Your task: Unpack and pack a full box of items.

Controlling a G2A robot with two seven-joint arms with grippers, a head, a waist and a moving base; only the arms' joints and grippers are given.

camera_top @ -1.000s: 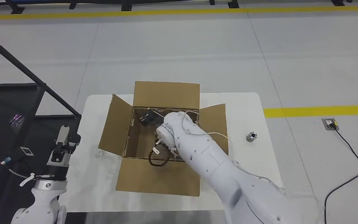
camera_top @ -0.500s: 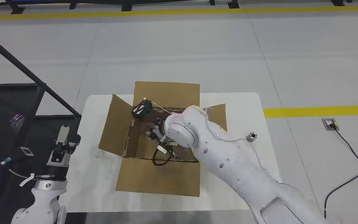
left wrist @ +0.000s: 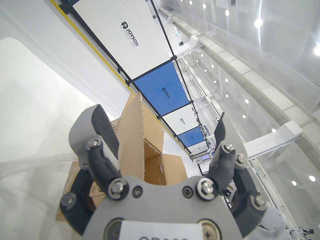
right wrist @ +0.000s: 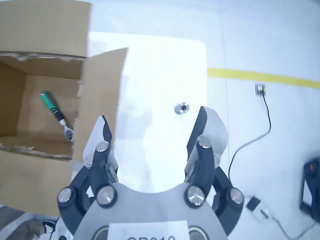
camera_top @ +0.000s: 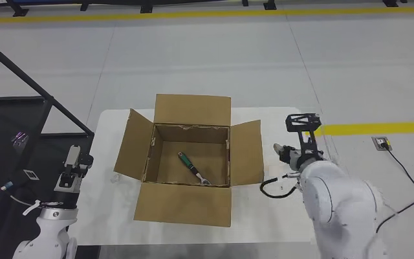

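An open cardboard box point(camera_top: 182, 204) stands in the middle of the white table point(camera_top: 110, 213), all flaps folded out. Inside lies a ratchet wrench with a green handle point(camera_top: 193, 168), also seen in the right wrist view point(right wrist: 57, 112). My right gripper point(camera_top: 303, 121) point(right wrist: 153, 116) is open and holds nothing, above the table's right edge beside the box's right flap. A small metal socket point(right wrist: 181, 108) stands on the table ahead of it. My left gripper point(camera_top: 73, 158) point(left wrist: 162, 128) is open and empty, off the table's left edge, tilted upward.
A black rack point(camera_top: 26, 149) stands left of the table. On the floor to the right lie a yellow line point(camera_top: 362, 128), a floor socket point(camera_top: 380, 143) with a cable, and a black device point(right wrist: 310, 188). Bare tabletop lies on both sides of the box.
The right arm has come out from over the box and swung to the table's right side. The box's inside with the wrench is now uncovered. The left arm has stayed put.
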